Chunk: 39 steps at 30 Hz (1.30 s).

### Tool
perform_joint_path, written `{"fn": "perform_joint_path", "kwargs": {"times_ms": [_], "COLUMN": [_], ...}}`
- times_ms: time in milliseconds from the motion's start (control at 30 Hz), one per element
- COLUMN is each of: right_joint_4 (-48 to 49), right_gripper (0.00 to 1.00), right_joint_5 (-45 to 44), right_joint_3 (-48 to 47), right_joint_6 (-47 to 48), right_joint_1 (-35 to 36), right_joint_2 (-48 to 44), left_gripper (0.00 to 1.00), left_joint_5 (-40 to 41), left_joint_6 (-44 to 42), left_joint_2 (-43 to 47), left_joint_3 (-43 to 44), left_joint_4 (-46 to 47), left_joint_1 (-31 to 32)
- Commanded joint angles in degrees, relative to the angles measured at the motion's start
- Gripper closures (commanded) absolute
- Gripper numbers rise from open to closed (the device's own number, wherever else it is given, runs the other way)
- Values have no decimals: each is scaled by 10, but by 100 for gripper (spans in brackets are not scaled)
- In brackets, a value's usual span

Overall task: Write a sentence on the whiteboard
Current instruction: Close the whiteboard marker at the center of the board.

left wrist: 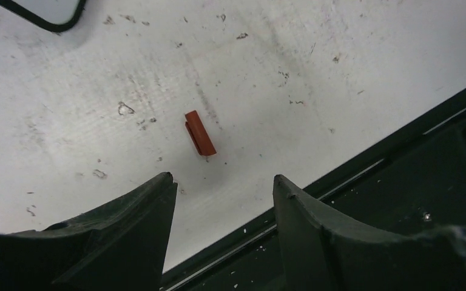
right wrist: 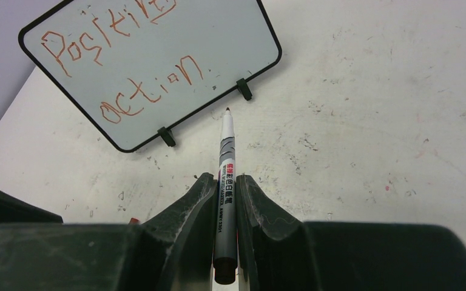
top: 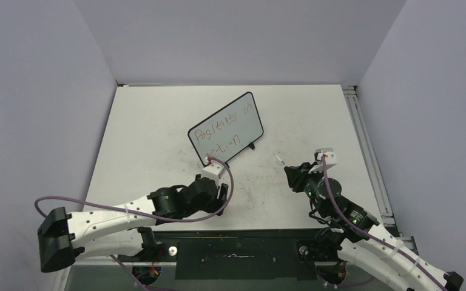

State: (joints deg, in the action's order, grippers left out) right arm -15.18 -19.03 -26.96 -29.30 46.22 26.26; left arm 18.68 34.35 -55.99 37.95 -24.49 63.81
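Whiteboard (right wrist: 218,30): "Positivity in action." (slanted red handwriting)

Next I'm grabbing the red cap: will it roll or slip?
Probably won't roll much: the cap looks flat-sided, with a clip ridge. It looks small and light, so an off-centre nudge could skid it across the smooth tabletop, maybe toward the near edge.

Open-jawed, the left gripper (left wrist: 223,177) hangs just in front of the whiteboard (top: 226,127); right gripper (right wrist: 224,177), off to its right, clamps the marker (right wrist: 226,136).
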Motion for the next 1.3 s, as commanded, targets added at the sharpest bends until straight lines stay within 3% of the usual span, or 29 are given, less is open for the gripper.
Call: {"fn": "perform_joint_path", "kwargs": {"times_ms": [0,200,400,1267], "right_joint_4": [-1,-3,-16,-20], "right_gripper": [95,95,95,95], "right_joint_5": [-1,4,-2,-8], "right_joint_3": [7,-2,6,16], "right_joint_6": [-10,-5,-13,-25], "right_joint_1": [5,5,5,5], "right_joint_2": [-2,4,-25,-33], "left_gripper": [43,43,47,79], "left_joint_5": [53,37,34,58], "left_joint_6": [102,119,125,118], "left_joint_2": [-81,-200,-247,-293], "left_joint_3": [11,37,44,47], "left_joint_4": [11,48,65,31], "left_joint_1": [45,51,44,19]}}
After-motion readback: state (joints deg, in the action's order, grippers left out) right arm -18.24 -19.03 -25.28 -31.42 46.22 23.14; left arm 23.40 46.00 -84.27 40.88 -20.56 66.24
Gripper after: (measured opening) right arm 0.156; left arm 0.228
